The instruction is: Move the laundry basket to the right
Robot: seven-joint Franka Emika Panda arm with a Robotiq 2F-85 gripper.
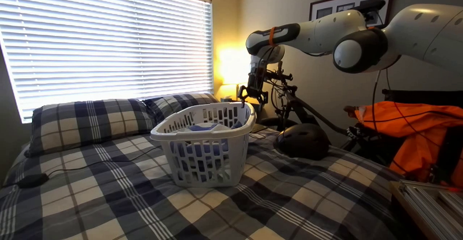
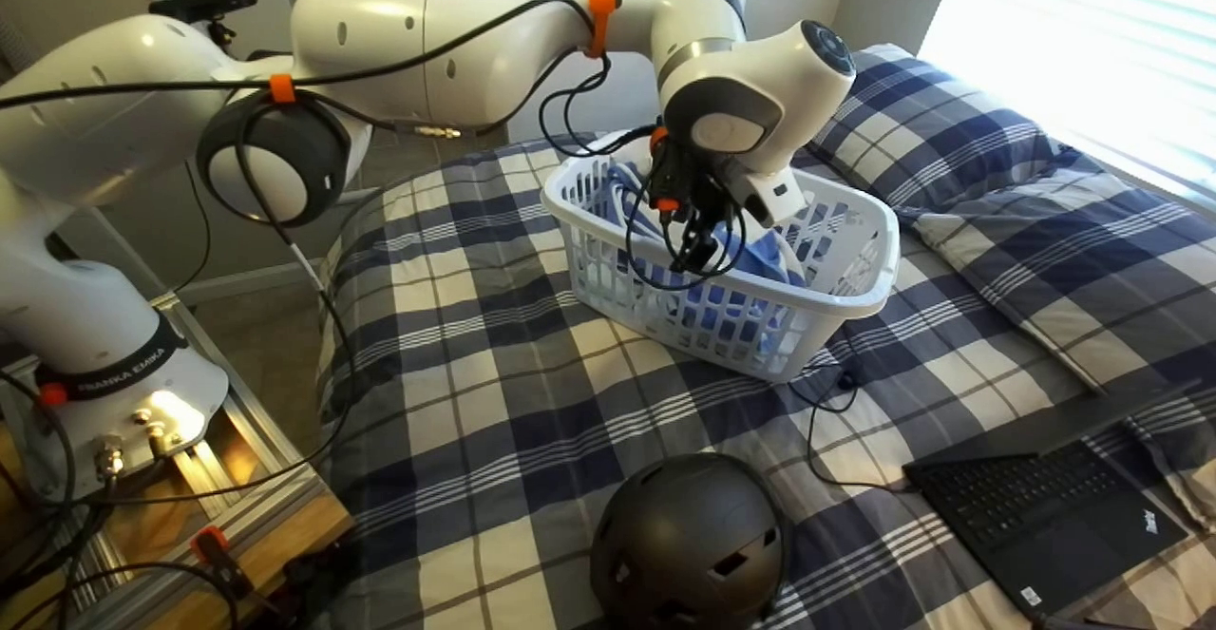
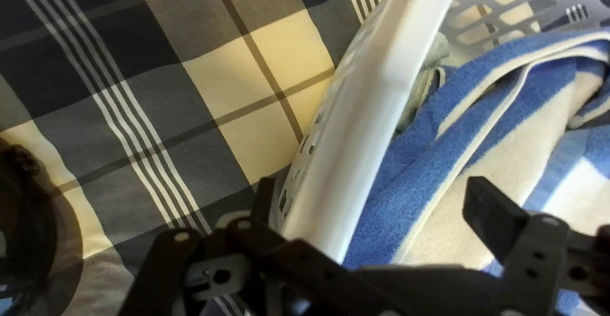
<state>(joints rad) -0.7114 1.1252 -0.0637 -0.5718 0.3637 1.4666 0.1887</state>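
The laundry basket (image 1: 235, 160) is white plastic with slotted sides and stands upright on the plaid bed. It also shows in an exterior view (image 2: 798, 299) and in the wrist view, where its rim (image 3: 367, 116) runs diagonally. A blue-and-white striped cloth (image 3: 419, 201) lies inside it. My gripper (image 3: 371, 194) is open, pointing down at the rim. In the wrist view, one finger is on the outer side of the rim and the other is over the cloth inside. In an exterior view the gripper (image 1: 254, 100) is at the basket's rim. Whether a finger touches it, I cannot tell.
A black helmet (image 1: 302, 141) lies on the bed near the basket, also seen in an exterior view (image 2: 689, 540). An open laptop (image 2: 1054, 525) and a cable (image 2: 817, 459) lie nearby. Plaid pillows (image 1: 94, 122) are at the window; a bicycle (image 1: 289, 95) stands beyond the bed.
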